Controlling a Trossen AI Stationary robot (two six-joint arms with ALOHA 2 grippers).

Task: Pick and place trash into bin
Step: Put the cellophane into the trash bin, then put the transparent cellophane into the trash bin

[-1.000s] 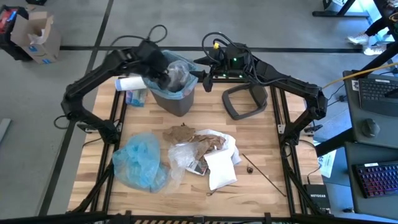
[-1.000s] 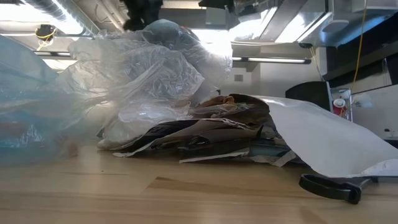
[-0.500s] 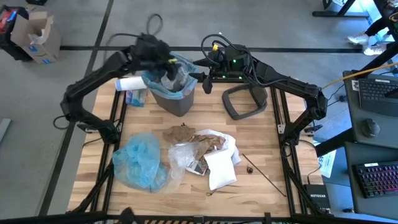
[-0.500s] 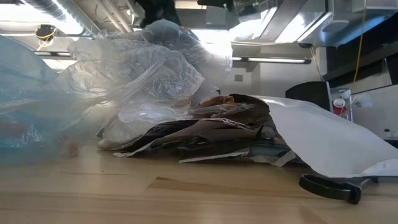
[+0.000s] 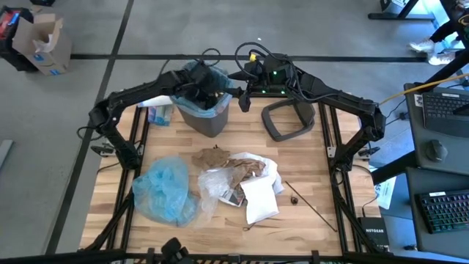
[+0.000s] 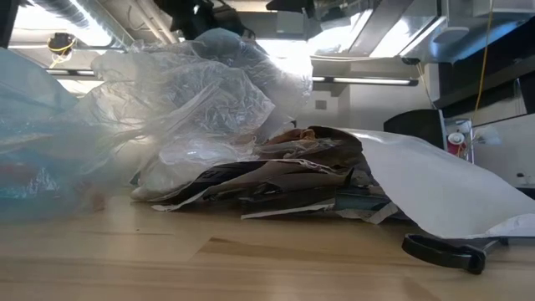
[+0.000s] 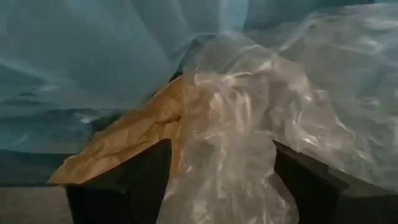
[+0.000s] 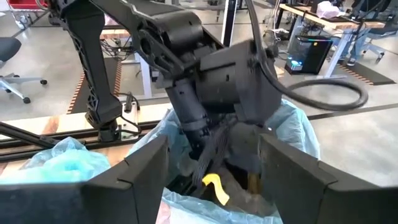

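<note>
The dark grey bin (image 5: 210, 121) with its light blue liner (image 8: 292, 127) stands at the table's far edge. My left gripper (image 5: 207, 92) reaches down inside it, part open around a bundle of clear wrap (image 7: 230, 137) and brown paper (image 7: 124, 140). My right gripper (image 5: 239, 95) hovers open just right of the bin's rim, touching nothing. The other trash (image 5: 234, 176) lies in a heap mid-table: brown paper, clear wrap (image 6: 192, 100), a white mailer (image 5: 260, 199), and thin dark sticks (image 5: 314, 207). The grey lid (image 5: 287, 121) lies flat on the table, right of the bin. My left gripper has the crumpled clear wrap (image 7: 249, 155) bunched between its two fingers, with brown paper (image 7: 158, 124) beside it spilling over one finger (image 7: 130, 186). The fingers point down into the bin from above. The bundle sits inside the blue liner; whether it rests on the bin's contents I cannot tell.
A loose light blue bag (image 5: 165, 192) lies at the near left of the table. A white roll (image 5: 154, 98) and a small packet lie left of the bin. Bare wood shows along the table's right side. A cardboard box (image 5: 44, 44) sits on the floor beyond.
My left gripper, part open and empty, rose at the bin's left rim, then swung toward the table's right and went down into the bin. The wrap that stood above the rim is now inside the liner. My right arm stayed still.
</note>
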